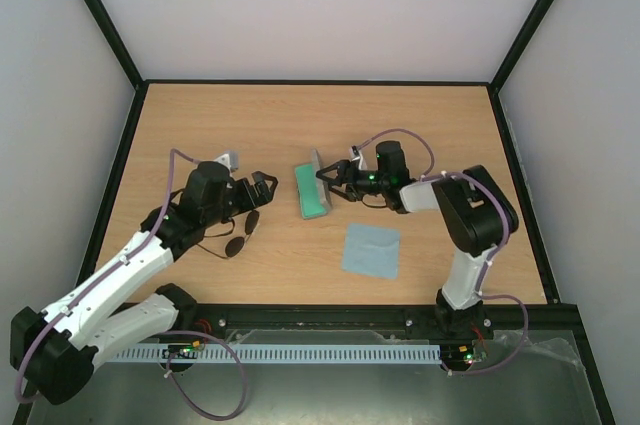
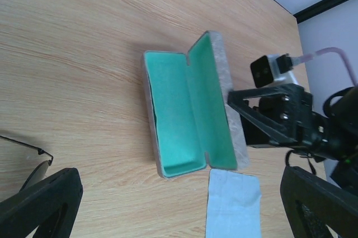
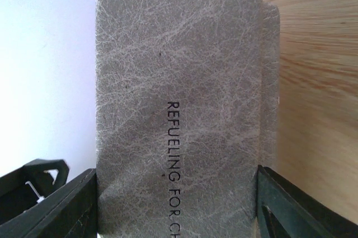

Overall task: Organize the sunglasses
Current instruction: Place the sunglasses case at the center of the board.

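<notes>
sunglasses look: sunglasses (image 1: 241,234) are small, with a thin dark wire frame, two rounded dark lenses and slim black temples
sunglasses place: flat on the table (image 1: 250,125), at 8 o'clock from the case (image 1: 312,191), apart from it; nothing holds them
sunglasses in left wrist view: one lens and a thin temple show at the lower left corner, partly behind the left finger
left arm pose: reaches from its base toward 1 o'clock, wrist low over the table, camera facing the case
left gripper: left gripper (image 1: 267,188) has its jaws spread wide and grips nothing; the sunglasses lie at 7 o'clock just below it
right arm pose: elbow folded, forearm pointing toward 9 o'clock, wrist rolled on its side
right gripper: right gripper (image 1: 328,181) is at the case's 3 o'clock side, jaws clamped across the grey lid
case: open, teal lining, lid raised
cloth: cloth (image 1: 371,250) is light blue, flat, at 5 o'clock from the case
</notes>
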`<state>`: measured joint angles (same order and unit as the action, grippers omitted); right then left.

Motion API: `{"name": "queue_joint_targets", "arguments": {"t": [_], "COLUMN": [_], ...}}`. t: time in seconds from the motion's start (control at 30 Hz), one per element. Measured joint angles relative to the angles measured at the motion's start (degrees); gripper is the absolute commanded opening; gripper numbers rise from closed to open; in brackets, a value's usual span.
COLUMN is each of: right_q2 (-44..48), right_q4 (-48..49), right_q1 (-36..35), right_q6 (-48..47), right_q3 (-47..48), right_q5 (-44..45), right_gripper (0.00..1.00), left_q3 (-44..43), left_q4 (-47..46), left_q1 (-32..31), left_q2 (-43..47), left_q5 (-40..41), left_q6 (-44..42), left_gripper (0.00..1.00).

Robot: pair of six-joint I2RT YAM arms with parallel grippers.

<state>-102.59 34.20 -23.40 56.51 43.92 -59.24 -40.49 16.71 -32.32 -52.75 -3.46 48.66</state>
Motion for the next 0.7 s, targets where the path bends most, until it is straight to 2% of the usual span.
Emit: {"name": "queue_joint_targets", "arguments": {"t": [0.1,0.2,0.33,0.4,0.53,0.7], "right_q2": [-4.90,-8.13,-9.64,-9.73,-9.70,-8.04], "right_q4": [5.79,10.60,12.74,10.99,2.43,-4.35], "right_q1": [0.70,1.31,1.66,1.68,1.68,1.68], "right_q6": [2.58,4.76,5.20,3.58,-2.82,-9.31], "right_q3": [-0.07,-0.17,-0.17,0.04,1.97,3.28], "right_q5": [-0.79,-1.68,-2.16,-2.12,-0.72,0.15], "right_gripper": [0.61,0.68,0.76,0.81,0.96,1.00], "left_q3": [0.00,0.00,0.00,0.00,0.00,0.04], "left_q4": [0.70,0.81,0.79,0.79,0.66,0.24], "left_q1": [0.42,0.83,0.90,0.92,1.18,1.27], "left_q2": [0.83,0.98,0.87,0.81,0.66,0.48], "left_q5": [-0.28,-0.81,-1.29,-1.49,-1.84,-2.49], "left_q6": [-0.31,-0.50,-0.63,-0.68,-0.70,-0.68], "left_gripper": [1.00,1.00,0.99,0.99,1.00,0.99]}}
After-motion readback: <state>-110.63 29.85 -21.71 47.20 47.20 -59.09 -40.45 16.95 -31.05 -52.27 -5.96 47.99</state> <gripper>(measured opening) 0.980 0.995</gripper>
